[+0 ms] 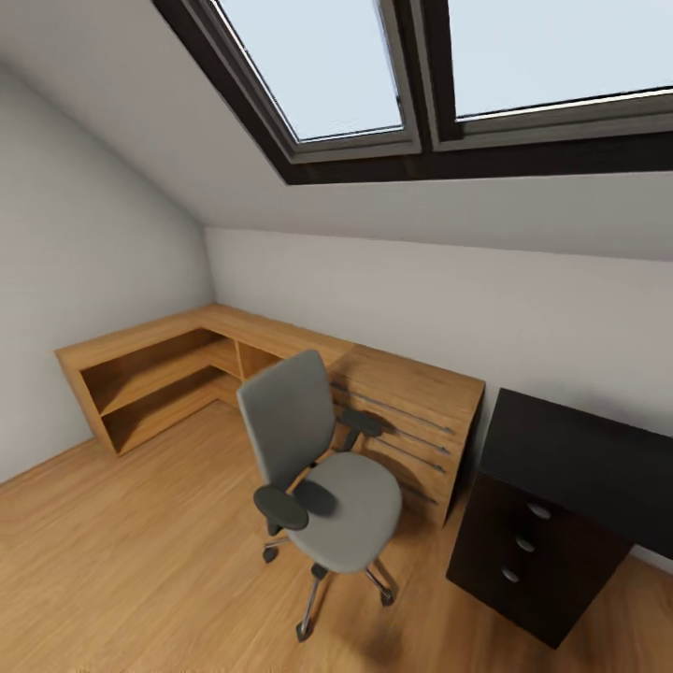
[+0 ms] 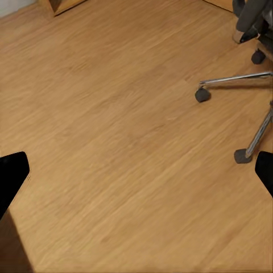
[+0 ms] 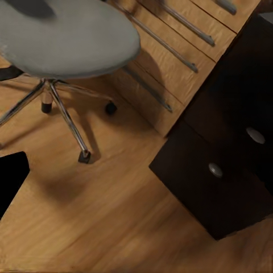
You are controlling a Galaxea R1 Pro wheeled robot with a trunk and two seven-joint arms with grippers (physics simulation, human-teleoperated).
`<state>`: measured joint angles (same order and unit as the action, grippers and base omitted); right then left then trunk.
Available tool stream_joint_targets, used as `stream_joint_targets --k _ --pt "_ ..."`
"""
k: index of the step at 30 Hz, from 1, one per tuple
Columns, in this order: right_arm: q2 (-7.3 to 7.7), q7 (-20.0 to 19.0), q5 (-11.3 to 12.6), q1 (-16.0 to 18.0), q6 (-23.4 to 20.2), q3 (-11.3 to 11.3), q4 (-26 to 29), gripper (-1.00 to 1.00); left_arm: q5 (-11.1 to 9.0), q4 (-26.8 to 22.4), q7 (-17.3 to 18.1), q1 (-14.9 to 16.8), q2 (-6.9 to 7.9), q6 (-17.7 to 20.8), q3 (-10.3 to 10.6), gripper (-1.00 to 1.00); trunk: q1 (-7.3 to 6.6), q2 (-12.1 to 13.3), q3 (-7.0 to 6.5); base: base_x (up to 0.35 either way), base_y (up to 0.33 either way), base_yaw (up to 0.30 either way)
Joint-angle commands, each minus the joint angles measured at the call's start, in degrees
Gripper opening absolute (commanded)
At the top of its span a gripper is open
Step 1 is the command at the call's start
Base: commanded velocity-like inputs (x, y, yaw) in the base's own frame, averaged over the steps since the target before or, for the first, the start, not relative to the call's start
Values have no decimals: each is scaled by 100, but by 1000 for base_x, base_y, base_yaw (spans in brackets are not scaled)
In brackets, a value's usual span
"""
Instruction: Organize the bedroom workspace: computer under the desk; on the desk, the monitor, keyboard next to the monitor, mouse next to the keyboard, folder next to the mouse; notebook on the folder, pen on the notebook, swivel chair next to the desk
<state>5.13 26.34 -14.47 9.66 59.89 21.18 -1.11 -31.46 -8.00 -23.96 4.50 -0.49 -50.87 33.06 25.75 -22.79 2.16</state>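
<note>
The grey swivel chair point(image 1: 350, 509) stands on the wood floor in the middle of the head view, its back towards the left and its seat bare grey. Its seat point(image 3: 68, 40) and chrome legs also show in the right wrist view, and two castor legs point(image 2: 239, 79) in the left wrist view. The black desk point(image 1: 579, 458) with round silver knobs point(image 3: 215, 169) is at the right, its visible top bare. My left gripper point(image 2: 136, 176) hangs open over bare floor. My right gripper point(image 3: 136, 176) hangs open above the floor between chair and desk drawers. Computer, monitor, keyboard and folder are out of view.
A low light-wood L-shaped cabinet point(image 1: 159, 374) with open shelves runs along the back-left walls, ending in a drawer unit point(image 1: 411, 421) just behind the chair and against the desk. A sloped ceiling with skylights point(image 1: 327, 65) hangs overhead. Open floor point(image 1: 121, 561) lies to the left.
</note>
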Motion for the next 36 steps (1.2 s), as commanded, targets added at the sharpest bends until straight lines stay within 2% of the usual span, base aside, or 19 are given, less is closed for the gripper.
stream_joint_targets --k 1,5,9,23,28,36 --pt "2 58 -134 -11 11 10 -12 100 231 130 -61 7 -15 -144 63 100 4 -13 13 0 0 283" --pt "1 53 -231 -33 11 13 -12 100 622 375 -82 7 -31 -434 79 100 4 -13 13 0 0 284" --pt "-14 37 -263 -43 11 16 -12 100 742 508 -87 7 -42 -542 84 100 4 -13 13 0 0 284" --pt "-130 -259 -284 -51 -182 26 -17 100 825 605 -74 7 -65 -568 87 100 4 -13 13 0 0 284" --pt "-272 -275 -281 -49 -645 21 -13 100 822 606 -81 7 -59 -573 85 100 4 -13 13 0 0 284" --pt "-356 -278 -276 -51 -859 11 -6 100 821 607 -89 7 -58 -575 84 100 4 -13 13 0 0 286"
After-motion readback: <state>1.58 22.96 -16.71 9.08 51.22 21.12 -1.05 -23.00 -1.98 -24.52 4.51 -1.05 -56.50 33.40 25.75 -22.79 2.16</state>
